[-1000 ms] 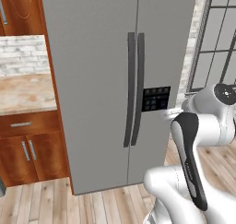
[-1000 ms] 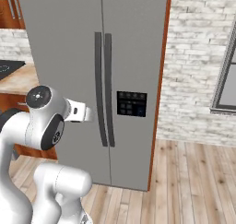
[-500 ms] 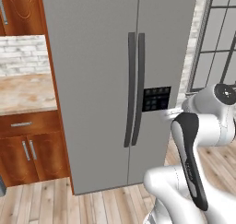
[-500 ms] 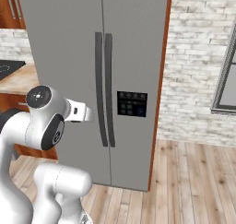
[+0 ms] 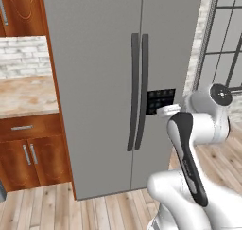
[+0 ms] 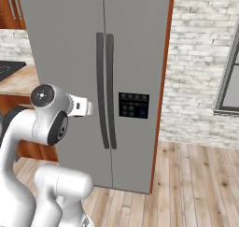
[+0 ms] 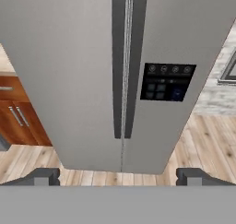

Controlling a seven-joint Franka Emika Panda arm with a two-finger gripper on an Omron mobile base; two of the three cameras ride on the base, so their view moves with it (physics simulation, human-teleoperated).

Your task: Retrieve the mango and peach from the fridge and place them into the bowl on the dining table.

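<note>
A: Where's the fruit?

B: Can't tell. The fridge [image 5: 118, 82] is right ahead of you, both doors shut, contents hidden.

A: Fingers [image 7: 41, 176]?

B: Spread wide, holding nothing, well short of the handles [image 7: 124, 66]. Pick one handle, centre on it, close, then pull along the door's arc.

fridge [image 5: 99, 82] looks like matt grey brushed metal, smooth, with darker satin handles [image 5: 138, 92] and a glossy black panel [image 5: 159, 100]. cabinets [image 5: 28, 151] are reddish polished wood, counter [image 5: 26, 95] is beige veined stone. floor [image 6: 196, 184] is pale wood planks, wall [image 6: 200, 62] rough whitish brick.
</note>
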